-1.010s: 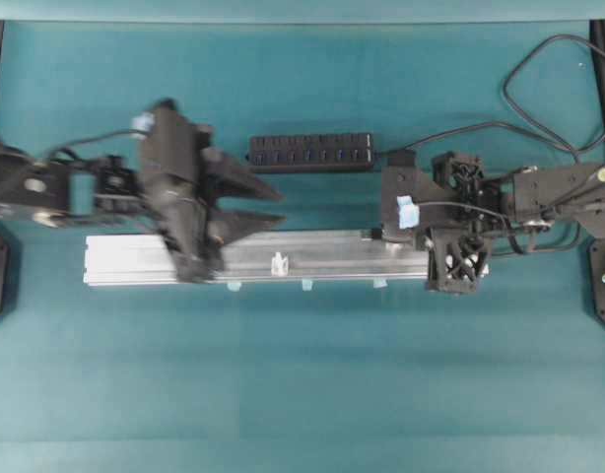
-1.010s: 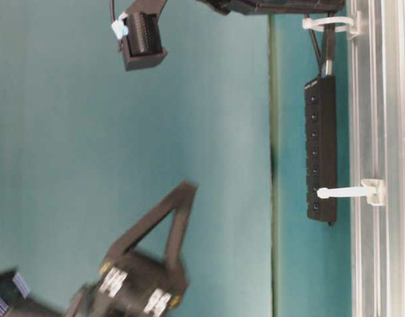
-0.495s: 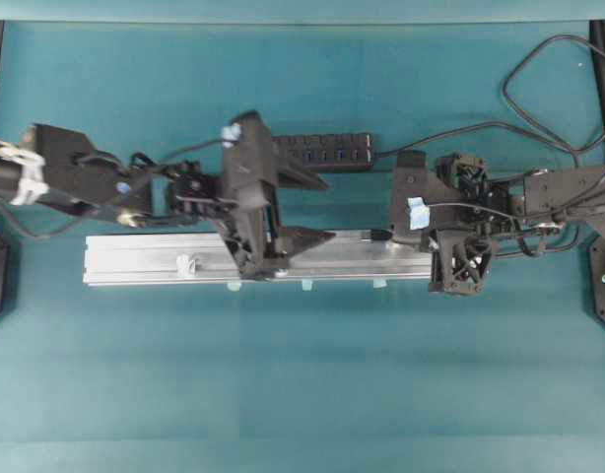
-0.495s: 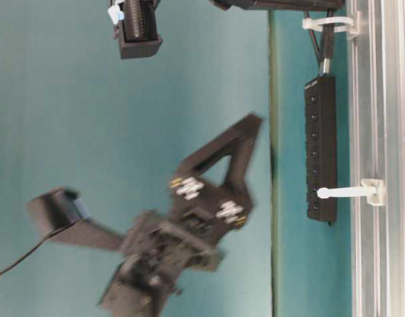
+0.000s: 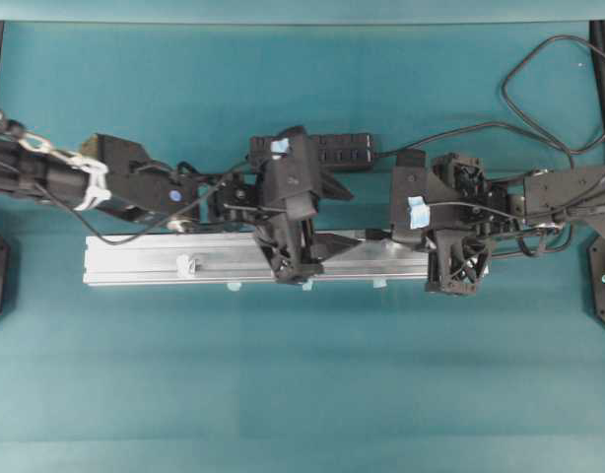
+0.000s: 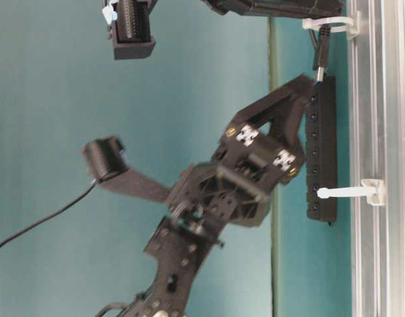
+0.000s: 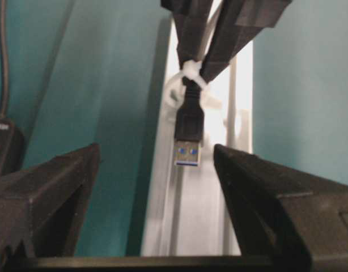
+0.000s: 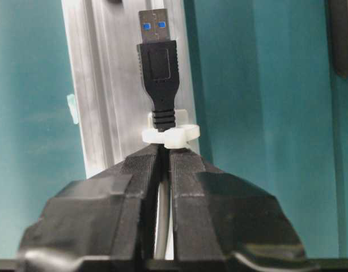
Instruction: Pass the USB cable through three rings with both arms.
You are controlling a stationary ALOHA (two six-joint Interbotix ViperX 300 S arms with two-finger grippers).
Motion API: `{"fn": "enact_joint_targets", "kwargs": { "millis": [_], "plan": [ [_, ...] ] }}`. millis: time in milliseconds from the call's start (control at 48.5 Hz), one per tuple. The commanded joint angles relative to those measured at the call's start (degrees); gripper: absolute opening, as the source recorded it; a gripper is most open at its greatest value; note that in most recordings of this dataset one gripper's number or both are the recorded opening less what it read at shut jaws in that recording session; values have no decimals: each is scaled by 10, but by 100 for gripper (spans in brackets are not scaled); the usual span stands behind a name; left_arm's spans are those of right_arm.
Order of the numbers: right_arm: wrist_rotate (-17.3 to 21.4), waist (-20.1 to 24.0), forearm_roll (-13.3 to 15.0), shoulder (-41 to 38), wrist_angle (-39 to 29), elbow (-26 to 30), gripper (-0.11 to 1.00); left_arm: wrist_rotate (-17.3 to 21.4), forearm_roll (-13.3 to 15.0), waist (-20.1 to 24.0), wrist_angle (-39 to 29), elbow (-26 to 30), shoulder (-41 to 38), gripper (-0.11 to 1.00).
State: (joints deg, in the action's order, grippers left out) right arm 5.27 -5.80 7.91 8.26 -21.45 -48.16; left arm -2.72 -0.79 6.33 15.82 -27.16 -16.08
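While pinched narrow on the USB cable (image 8: pixel 158 62) just behind its plug, points leftward along the aluminium rail (image 5: pixel 135 261): right end effector (image 8: pixel 164 148), jaws nearly together with the black cord between them. Holds the plug already through the first of the three rings (image 8: pixel 171 135), the white loop hugging the plug's strain relief, metal tip with its blue insert sticking out clear beyond it. Faces that tip from the left: left end effector (image 7: pixel 157 170), spread wide and holding nothing, one finger (image 7: pixel 49 192) beyond the rail and the other over it, the plug ahead between them and apart from both. Comes in from the left edge in the overhead view, arm stretched above the rail's middle stretch, far finger overlapping the black multi-port hub (image 5: pixel 347 148) that lies on the far side of the rail. Shows a second ring (image 5: pixel 184 264) standing on the rail well left of the left end effector, nothing through it. Shows in the table-level view another upright ring (image 6: pixel 347 191) on the rail beside one end of the hub, likewise unthreaded. Cannot tell from overhead where that ring sits under the left arm. Leaves black cords looping over the teal surface (image 5: pixel 302 374) at the far right; cannot tell which of them belongs to the cable.
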Motion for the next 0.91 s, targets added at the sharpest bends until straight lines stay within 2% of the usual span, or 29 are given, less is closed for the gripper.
{"fn": "enact_joint_targets", "kwargs": {
  "millis": [0,515,762,886],
  "plan": [
    [-2,0,-1,8,7,4,-8,1,-1,-2,5,19,-9,88],
    [-2,-1,0,8,16,4,-8,0,-1,-3,5,41,-40,86],
    [-3,0,-1,7,20,4,-8,1,-1,-4,5,45,-46,74],
    [-3,0,0,7,20,4,-8,2,-1,-4,5,45,-47,60]
  ]
}}
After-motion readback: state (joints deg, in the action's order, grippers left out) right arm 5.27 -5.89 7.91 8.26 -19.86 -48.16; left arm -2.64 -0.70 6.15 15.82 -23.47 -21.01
